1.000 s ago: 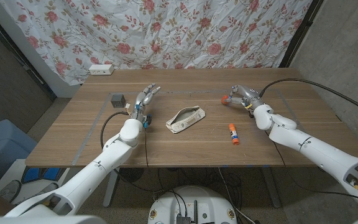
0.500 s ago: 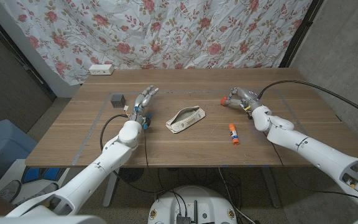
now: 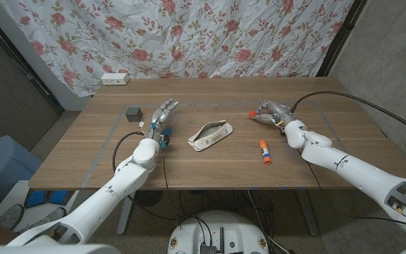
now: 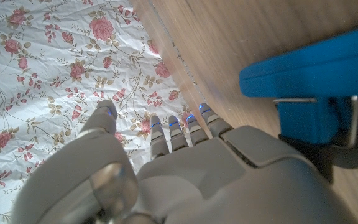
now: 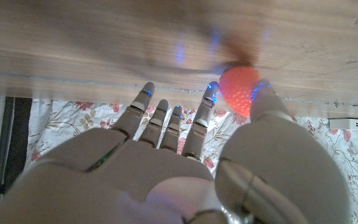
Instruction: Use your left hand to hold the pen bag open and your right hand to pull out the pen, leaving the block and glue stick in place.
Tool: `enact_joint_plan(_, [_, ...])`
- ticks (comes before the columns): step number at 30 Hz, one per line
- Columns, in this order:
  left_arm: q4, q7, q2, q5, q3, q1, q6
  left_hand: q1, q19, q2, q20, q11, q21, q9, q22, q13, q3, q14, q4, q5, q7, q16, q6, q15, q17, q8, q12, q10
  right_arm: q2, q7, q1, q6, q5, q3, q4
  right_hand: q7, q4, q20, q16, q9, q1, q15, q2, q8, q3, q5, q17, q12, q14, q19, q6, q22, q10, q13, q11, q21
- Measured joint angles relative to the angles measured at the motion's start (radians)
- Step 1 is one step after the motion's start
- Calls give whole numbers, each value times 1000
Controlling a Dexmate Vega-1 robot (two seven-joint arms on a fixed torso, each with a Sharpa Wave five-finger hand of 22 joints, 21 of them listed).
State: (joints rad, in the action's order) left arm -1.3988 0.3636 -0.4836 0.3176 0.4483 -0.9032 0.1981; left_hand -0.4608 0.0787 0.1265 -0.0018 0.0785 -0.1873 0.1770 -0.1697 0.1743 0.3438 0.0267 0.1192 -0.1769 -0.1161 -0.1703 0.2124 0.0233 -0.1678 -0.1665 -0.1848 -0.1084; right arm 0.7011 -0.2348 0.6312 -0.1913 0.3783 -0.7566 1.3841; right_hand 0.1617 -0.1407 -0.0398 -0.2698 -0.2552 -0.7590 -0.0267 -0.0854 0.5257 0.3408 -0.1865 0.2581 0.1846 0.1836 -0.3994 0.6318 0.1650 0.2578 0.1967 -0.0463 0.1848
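Both hands sit well off the bag [image 3: 211, 135] lying diagonally mid-table: left hand [image 3: 161, 116] spread empty, right hand [image 3: 268, 110] opening, something orange-red [image 5: 239, 89] at its fingertips.

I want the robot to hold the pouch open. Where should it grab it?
Probably the upper lip of the pen bag, near its gaping end, with the left hand coming from its own side. The bag lies slanted with its mouth facing up, so the fingers could pinch that edge.
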Motion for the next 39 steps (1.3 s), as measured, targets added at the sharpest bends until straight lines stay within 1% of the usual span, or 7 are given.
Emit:
enact_joint_plan(7, [3,-2,0,4,-1,-1,10,5,0,5,0,0,0,0,0,0,4,0,4,0,4,0,4,0,0,-4,0,0,4,11,-5,-6,1,-6,14,-1,5,-11,15,20,44,22,-22,-54,-24,-18,4,-4,-33,26,-120,0,-51,1,0,0])
enact_joint_plan(15, [18,-8,-2,9,-2,-1,19,9,0,9,0,0,0,0,0,0,4,0,4,0,9,0,9,0,0,-8,0,0,5,54,-13,-31,1,-11,23,-10,15,-21,26,32,84,38,-35,-103,-46,-43,5,-4,-71,58,-229,0,-111,1,7,-4])
enact_joint_plan(17, [23,-8,-2,9,-2,2,19,9,0,9,0,0,0,0,0,0,4,0,4,0,9,0,9,0,0,-8,0,0,5,59,-13,-35,0,-11,23,-14,15,-14,33,36,98,41,-34,-114,-51,-43,5,-4,-77,65,-252,0,-122,1,12,-4])
enact_joint_plan(24, [48,-25,0,13,-2,16,36,9,0,9,0,0,0,0,0,0,8,0,8,0,9,0,9,0,0,-8,0,0,1,77,-26,-43,-6,-15,22,-23,30,-32,42,42,141,66,-48,-149,-72,-67,9,-4,-113,98,-321,0,-171,1,25,-4])
enact_joint_plan(30, [82,-36,10,18,-1,29,56,13,0,13,0,0,0,0,0,0,8,0,8,0,9,0,9,0,0,-8,0,0,1,88,-31,-37,-17,-16,16,-30,44,-36,50,46,193,73,-49,-187,-94,-80,9,-4,-127,122,-392,0,-192,1,35,-4])
enact_joint_plan(35, [113,-47,20,25,-1,38,83,18,0,9,0,0,0,0,0,0,8,0,8,0,13,0,6,0,0,-8,0,0,2,92,-35,-16,-30,-14,5,-45,55,-37,50,51,215,74,-48,-212,-104,-88,13,-4,-134,123,-437,0,-192,1,35,-4])
enact_joint_plan(39, [137,-61,29,34,-1,46,106,21,0,13,0,0,0,0,0,0,8,0,8,0,13,0,6,0,0,-8,0,0,3,92,-39,7,-42,-9,-7,-43,63,-37,50,55,240,75,-44,-237,-113,-88,14,1,-136,123,-479,0,-192,1,35,-4])
